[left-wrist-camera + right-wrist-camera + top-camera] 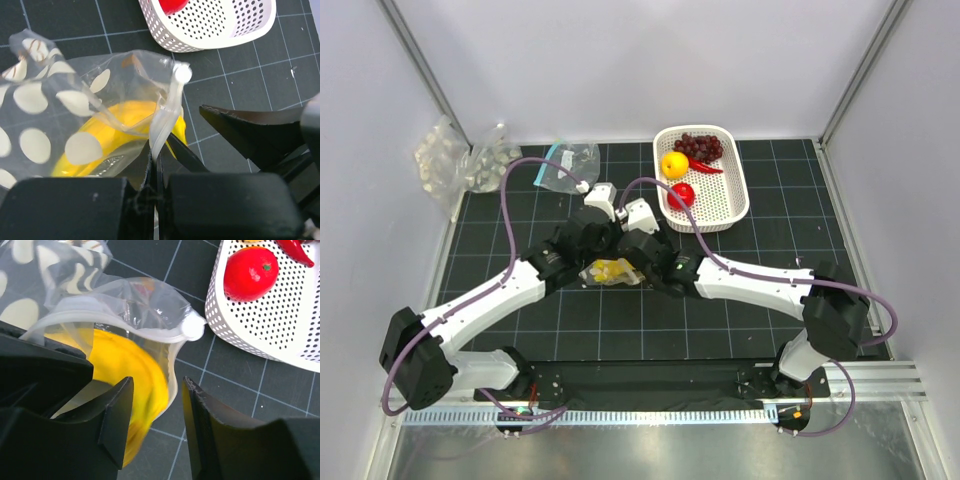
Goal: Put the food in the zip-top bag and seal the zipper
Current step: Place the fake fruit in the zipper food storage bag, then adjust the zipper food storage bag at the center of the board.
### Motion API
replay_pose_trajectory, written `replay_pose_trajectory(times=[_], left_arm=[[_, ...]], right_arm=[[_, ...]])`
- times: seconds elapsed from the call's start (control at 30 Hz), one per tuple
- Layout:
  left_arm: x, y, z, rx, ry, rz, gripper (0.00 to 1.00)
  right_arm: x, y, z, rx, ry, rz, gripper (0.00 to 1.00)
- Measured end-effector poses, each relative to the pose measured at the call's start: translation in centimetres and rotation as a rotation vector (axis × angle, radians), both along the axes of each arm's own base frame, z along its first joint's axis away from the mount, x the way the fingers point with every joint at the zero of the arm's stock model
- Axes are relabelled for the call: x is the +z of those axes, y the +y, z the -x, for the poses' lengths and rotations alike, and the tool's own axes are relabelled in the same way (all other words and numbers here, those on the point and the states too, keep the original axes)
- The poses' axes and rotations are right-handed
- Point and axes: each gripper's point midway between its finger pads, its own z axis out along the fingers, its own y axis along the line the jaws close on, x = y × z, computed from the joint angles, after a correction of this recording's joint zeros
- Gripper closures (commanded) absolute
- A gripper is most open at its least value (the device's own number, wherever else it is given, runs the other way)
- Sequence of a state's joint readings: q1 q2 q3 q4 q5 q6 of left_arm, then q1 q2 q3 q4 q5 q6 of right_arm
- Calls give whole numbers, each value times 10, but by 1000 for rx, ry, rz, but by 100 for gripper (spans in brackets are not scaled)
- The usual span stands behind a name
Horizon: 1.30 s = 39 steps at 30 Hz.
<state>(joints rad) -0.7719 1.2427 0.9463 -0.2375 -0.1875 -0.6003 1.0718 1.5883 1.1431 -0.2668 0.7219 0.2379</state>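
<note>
On the black mat [620,320], the left pincer [156,165] pinches the zipper [167,107], the right pincer [156,400] spread beside the zip-top bag [135,305].

One banana [608,271], two round fruits [674,164] [682,194], one chili [705,166], one grape bunch [702,147]

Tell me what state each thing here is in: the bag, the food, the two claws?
Bag: mouth open, not sealed.
Zipper: unpressed, pinched at one spot.
Banana: inside the bag.
Red fruit: in the basket.
Yellow fruit: in the basket.
Chili: in the basket.
Grapes: in the basket.
Left gripper: shut on the zipper.
Right gripper: open, next to the bag.
</note>
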Motion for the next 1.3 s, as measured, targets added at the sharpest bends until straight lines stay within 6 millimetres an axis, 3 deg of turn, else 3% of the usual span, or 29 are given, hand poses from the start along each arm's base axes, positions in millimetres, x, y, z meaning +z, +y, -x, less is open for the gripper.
replay_pose_trajectory(times=[0.37,0.73,1.0,1.3], left_arm=[[13,27,-11,83,-7,52,100],[9,35,-11,132,29,63,100],[8,51,-17,218,27,55,100],[2,56,-21,262,45,56,100]], right_arm=[[1,18,13,87,12,-14,44],[-3,23,19,104,58,-63,34],[-14,31,24,70,111,-127,34],[-16,35,25,28,106,-200,38]])
